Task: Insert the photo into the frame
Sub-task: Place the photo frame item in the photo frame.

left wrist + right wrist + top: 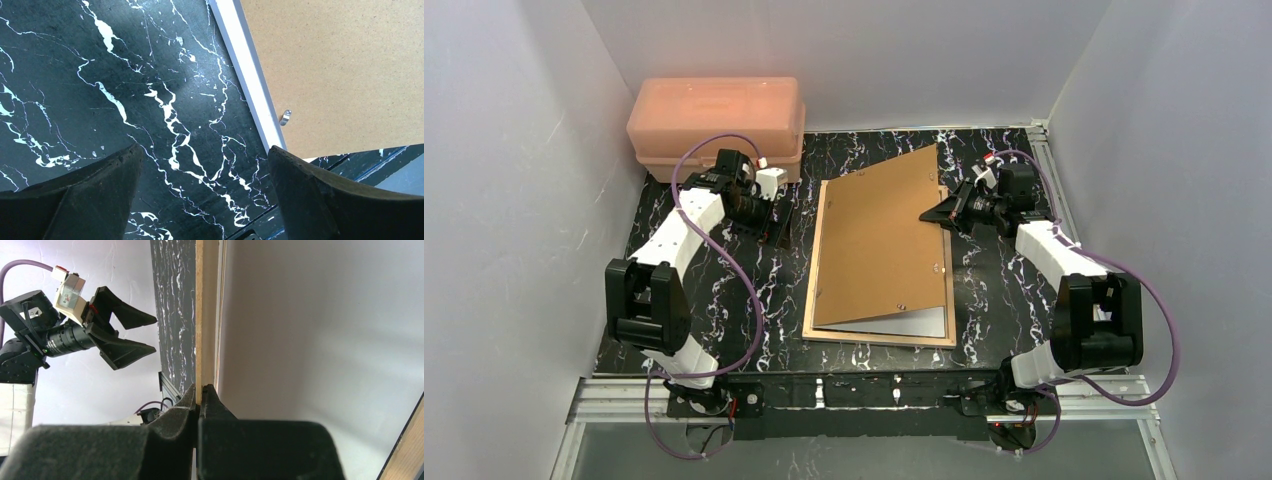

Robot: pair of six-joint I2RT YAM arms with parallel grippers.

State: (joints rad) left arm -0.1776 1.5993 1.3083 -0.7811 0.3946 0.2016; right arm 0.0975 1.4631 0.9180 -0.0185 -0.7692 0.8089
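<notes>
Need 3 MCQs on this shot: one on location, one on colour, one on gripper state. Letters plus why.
1. Where is the pink box?
A) far-left corner
B) between the arm bases
C) near-right corner

2. What colour is the backing board?
A) white
B) brown
C) green

3. What is the state of the right gripper?
A) open, holding nothing
B) shut on the pink box
C) shut on the backing board's edge

Answers:
1 A: the top view shows it at the far left.
2 B: its face is plain brown.
3 C: the fingers pinch the board's edge, holding it tilted up off the frame.
</notes>
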